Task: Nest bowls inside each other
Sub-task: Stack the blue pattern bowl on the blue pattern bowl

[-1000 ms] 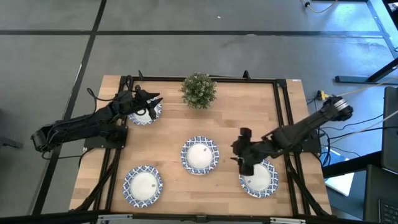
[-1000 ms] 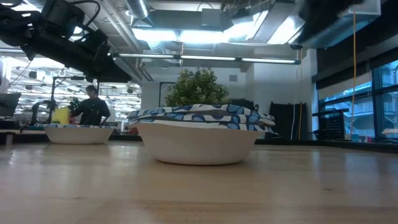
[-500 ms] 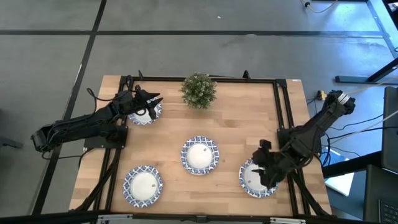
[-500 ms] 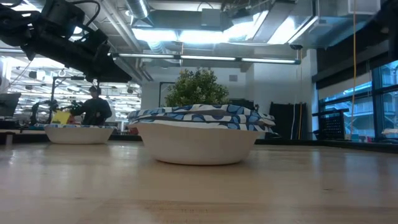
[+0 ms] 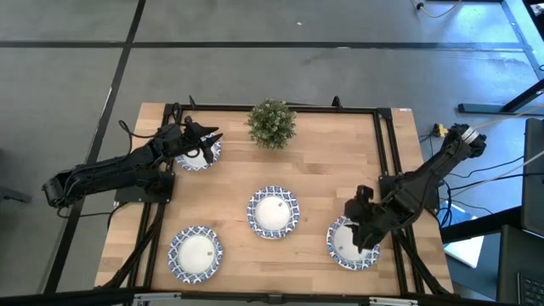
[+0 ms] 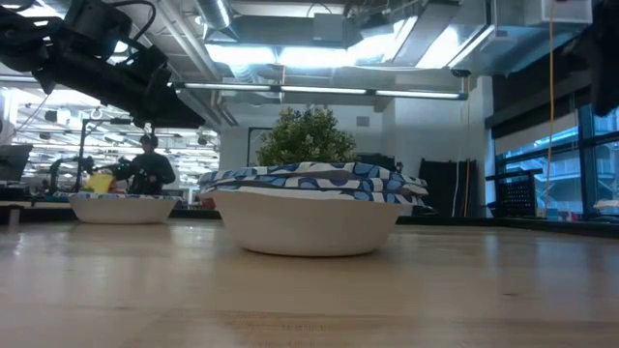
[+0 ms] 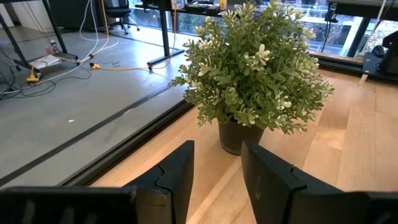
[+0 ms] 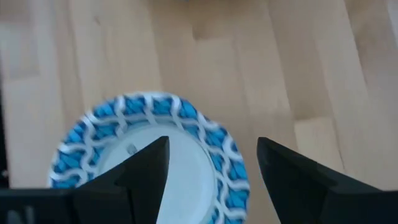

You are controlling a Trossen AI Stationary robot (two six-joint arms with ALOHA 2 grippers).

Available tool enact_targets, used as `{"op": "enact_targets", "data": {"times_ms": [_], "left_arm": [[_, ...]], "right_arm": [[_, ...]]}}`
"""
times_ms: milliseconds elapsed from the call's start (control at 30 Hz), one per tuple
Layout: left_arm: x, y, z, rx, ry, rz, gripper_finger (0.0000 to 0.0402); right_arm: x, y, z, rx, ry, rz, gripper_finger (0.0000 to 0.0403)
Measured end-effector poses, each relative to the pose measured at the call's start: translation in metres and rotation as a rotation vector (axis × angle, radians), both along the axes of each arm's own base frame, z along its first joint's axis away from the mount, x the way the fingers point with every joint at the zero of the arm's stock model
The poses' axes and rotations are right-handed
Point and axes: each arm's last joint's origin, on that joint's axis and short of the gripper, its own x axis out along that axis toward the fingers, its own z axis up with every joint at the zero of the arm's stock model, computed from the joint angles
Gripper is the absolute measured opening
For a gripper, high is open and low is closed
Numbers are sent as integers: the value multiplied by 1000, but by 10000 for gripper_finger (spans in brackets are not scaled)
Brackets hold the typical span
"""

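Note:
Several blue-rimmed white bowls rest by their bases on the wooden table: far left [image 5: 197, 154], centre [image 5: 273, 211], near left [image 5: 196, 253], near right [image 5: 353, 242]. In the low view the centre bowl [image 6: 305, 208] shows layered rims, like a stack. My left gripper [image 5: 208, 140] hovers open over the far-left bowl and faces the potted plant [image 7: 255, 68]. My right gripper [image 5: 360, 228] is open above the near-right bowl [image 8: 149, 143], with a finger on either side of its rim's edge.
The potted plant [image 5: 272, 123] stands at the table's far edge, between the arms. A black frame [image 5: 387, 153] runs along the table's right and far sides. Bare wood lies between the bowls. A person [image 6: 145, 169] is in the room behind.
My right gripper has swung from the left of the near-right bowl toward the table's near right corner and now sits over that bowl, its arm folding back. The bowls have kept their places.

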Motion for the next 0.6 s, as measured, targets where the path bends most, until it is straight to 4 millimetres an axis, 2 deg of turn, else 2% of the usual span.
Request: {"op": "enact_targets", "data": {"times_ms": [167, 600], "left_arm": [[0, 0, 0, 0, 0, 0, 128], [0, 0, 0, -1, 0, 0, 128]], "right_arm": [[3, -4, -7, 13, 104, -16, 244], [23, 8, -45, -58, 283, 43, 244]]}}
